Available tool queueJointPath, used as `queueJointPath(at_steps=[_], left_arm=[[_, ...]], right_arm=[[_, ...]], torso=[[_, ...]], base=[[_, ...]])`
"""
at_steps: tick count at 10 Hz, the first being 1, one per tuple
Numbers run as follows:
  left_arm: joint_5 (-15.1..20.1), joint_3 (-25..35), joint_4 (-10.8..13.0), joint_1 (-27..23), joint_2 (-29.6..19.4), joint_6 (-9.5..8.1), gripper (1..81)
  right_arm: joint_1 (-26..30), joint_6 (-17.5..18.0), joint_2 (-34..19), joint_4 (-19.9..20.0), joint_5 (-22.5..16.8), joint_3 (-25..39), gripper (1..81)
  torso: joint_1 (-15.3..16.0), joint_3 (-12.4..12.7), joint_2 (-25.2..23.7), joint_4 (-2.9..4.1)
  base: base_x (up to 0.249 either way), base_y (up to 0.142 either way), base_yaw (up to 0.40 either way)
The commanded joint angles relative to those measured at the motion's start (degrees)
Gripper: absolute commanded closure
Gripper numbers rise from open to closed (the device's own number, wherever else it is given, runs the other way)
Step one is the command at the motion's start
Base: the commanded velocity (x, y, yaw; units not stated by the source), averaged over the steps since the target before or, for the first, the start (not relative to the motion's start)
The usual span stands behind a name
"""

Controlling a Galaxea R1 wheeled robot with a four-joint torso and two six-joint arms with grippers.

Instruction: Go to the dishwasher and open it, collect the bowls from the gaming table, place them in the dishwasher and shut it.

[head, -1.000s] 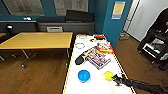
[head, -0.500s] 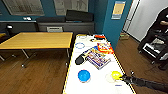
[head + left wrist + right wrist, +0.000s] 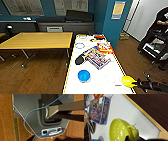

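Right gripper (image 3: 137, 83): clenched on the rim of the yellow-green bowl (image 3: 128, 81), reaching in from the right over the near right edge of the gaming table (image 3: 100, 77).
Yellow-green bowl, right wrist view (image 3: 120, 130): tilted, hollow side open to the camera, pale specks inside, rim pinched at the gripper (image 3: 132, 135); raised above the white dotted top of the table (image 3: 134, 115), close to its yellow rim.
Blue bowl (image 3: 84, 75): upright on the white top, near the left rim, well apart from the yellow-green one.
Gaming table: long, glossy white, yellow-edged, running away from the robot toward the blue wall.
Game boxes: one colourful flat box (image 3: 98, 58) near the middle of the top, also in the right wrist view (image 3: 99, 110); a red and orange box (image 3: 105, 47) just beyond it.
Dark object (image 3: 80, 59): lying beside the colourful box, on its left; kind not clear.
Wooden table (image 3: 37, 40): left of the gaming table, standing on the wood floor.
Person (image 3: 163, 20): far right, partly cut off, beside a dark rig.
Left gripper: state cannot be told; left wrist view taken up by a grey housing with a blue cable (image 3: 37, 110) looping across it, brown floor around.
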Motion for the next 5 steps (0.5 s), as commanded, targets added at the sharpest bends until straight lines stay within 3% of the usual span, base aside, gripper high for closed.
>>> queueJointPath(at_steps=[1,3,4,5], left_arm=[[3.50,1.20,0.16,-0.20,-0.31,-0.21,1.0],[3.59,2.96,0.16,-0.29,-1.10,-0.21,1.0],[3.59,5.67,0.08,-0.46,-2.68,-0.21,1.0],[3.59,9.79,-0.10,-0.72,-4.96,-0.21,1.0]], right_arm=[[-2.80,-5.11,-18.29,-6.79,-8.78,18.60,81.1],[-11.93,-11.44,-21.12,-4.16,-7.20,21.60,81.1],[-17.30,-17.65,-22.08,1.44,-3.53,22.04,81.1],[-23.69,-25.99,-22.78,8.46,1.21,21.60,81.1]], torso=[[0.00,0.00,0.00,0.00],[0.00,0.00,0.00,0.00],[0.00,0.00,0.00,0.00],[0.00,0.00,0.00,0.00]], base=[[0.000,0.000,0.000],[0.000,0.000,0.000],[0.000,0.000,0.000],[0.000,0.000,0.000]])
